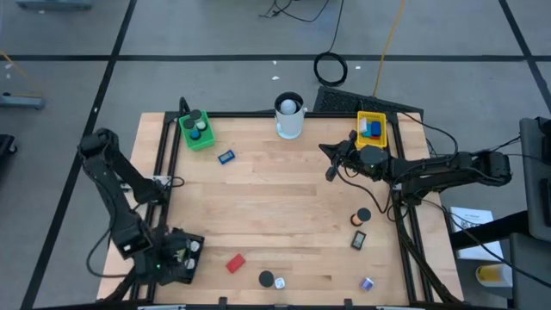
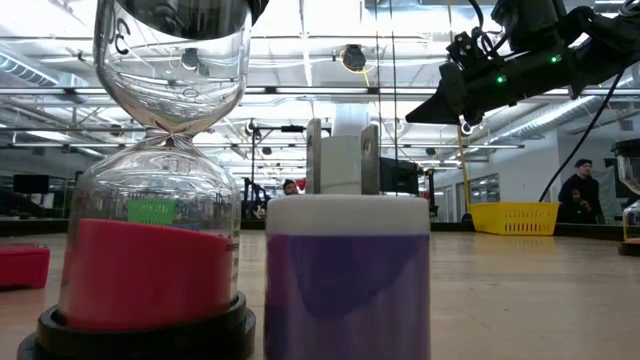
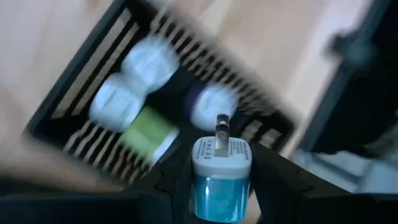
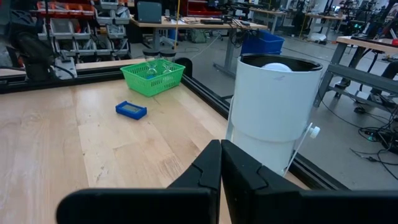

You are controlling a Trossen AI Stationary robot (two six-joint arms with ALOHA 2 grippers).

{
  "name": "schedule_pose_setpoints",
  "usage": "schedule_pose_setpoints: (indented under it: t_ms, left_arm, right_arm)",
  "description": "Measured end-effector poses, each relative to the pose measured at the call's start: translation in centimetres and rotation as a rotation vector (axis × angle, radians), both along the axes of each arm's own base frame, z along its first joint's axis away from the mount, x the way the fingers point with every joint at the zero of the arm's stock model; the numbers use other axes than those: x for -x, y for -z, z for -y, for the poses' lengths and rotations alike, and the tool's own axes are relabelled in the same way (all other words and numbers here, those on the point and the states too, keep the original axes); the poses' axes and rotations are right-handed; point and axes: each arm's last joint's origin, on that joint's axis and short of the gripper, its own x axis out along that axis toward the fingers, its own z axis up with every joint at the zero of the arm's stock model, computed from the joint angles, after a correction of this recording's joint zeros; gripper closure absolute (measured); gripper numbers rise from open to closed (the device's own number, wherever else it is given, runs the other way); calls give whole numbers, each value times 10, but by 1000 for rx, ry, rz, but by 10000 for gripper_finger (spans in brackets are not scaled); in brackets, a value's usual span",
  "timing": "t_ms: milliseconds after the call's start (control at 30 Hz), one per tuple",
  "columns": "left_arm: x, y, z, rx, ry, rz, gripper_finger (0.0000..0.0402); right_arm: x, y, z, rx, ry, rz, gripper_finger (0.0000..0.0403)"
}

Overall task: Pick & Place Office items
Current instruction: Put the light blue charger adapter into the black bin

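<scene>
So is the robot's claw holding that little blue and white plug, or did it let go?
Holding it. In the left wrist view the left gripper has its fingers pressed on both sides of the blue-and-white plug, above the black tray.

3 trays point(image 1: 196, 131), 1 cup point(image 1: 289, 116), 2 arms point(image 1: 116, 185).

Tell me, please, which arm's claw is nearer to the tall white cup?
The right. The right claw, shut, hangs just beside the white cup at the table's far edge. The left claw holds a blue-and-white plug over the black tray at the near left corner.
</scene>
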Motion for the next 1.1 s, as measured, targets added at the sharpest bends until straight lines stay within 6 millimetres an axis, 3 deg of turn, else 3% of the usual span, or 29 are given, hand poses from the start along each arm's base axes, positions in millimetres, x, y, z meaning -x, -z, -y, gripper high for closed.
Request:
schedule_pose_setpoints:
  t_ms: [233,533,800,1100]
  left_arm:
    - [4,15,11,-52,-5,-55,261]
    - [3,38,20,-131,167,-170,261]
    - [4,41,21,-146,303,-172,260]
    - [0,41,20,-140,293,-167,202]
  right_arm:
    - [0,0,0,0,0,0,401]
    - [0,0,0,0,0,0,401]
    - [0,0,0,0,0,-1,401]
    - [0,0,0,0,0,0,401]
